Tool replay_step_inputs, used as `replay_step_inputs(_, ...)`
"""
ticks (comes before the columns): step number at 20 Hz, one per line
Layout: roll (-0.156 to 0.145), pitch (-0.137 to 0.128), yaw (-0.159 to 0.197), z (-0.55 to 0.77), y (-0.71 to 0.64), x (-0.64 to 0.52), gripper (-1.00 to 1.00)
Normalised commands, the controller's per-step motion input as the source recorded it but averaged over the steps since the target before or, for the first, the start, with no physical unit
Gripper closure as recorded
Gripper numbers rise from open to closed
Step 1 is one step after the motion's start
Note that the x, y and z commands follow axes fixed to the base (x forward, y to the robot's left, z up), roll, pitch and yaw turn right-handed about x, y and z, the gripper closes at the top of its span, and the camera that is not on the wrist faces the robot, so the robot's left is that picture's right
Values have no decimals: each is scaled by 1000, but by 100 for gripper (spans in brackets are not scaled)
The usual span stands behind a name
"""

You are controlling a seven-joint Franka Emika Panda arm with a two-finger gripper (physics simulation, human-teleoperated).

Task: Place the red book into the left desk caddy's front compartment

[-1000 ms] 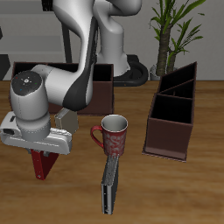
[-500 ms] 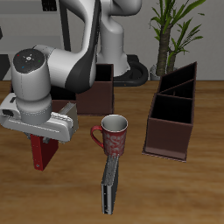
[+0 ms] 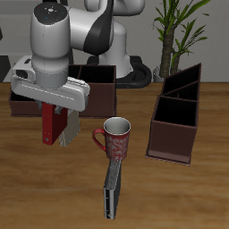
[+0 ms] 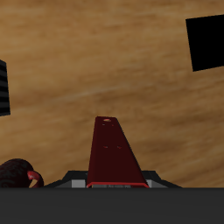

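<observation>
From the front and above, your claw [image 3: 54, 114] has closed on the red book [image 3: 51, 125], which hangs upright and clear of the desk [image 3: 179, 192], a separate grey book standing between it and the red mug [image 3: 115, 139]. The mug stands beside the lifted book, handle turned toward it, and its pale inside shows no contents. Another grey book [image 3: 112, 186] lies on the desk nearer the front edge, one end reaching up to the mug's base. Behind your arm sits a dark brown desk caddy [image 3: 98, 85], largely hidden by the arm, so what its compartments hold cannot be told. Well apart from it, across the desk, stands the left desk caddy [image 3: 176, 121], long and dark brown, with dividers splitting it into compartments from front to back; the front compartment [image 3: 176, 111] looks bare inside, though only the upper part of its interior shows. A potted plant [image 3: 179, 31] rises behind that caddy.

From the wrist camera, the red book [image 4: 115, 153] runs straight out from between your claw's fingers, its dark-red cover in full view above the wooden desk [image 4: 96, 61]. The mug's side [image 4: 16, 173] shows just beside the book. Two dark shapes sit at the edges of the view, one of them [image 4: 206, 42] probably a caddy.
</observation>
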Motion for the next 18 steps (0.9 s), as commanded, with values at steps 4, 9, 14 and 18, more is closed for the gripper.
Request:
replay_step_inputs(4, -1, -40, 11, 700, 371, -416, 100)
replay_step_inputs(9, 9, -65, 17, 669, 329, -466, 100)
replay_step_inputs(14, 1, -46, 58, 465, 387, -457, 100)
replay_step_inputs(18, -36, -38, 15, 286, 247, -496, 100)
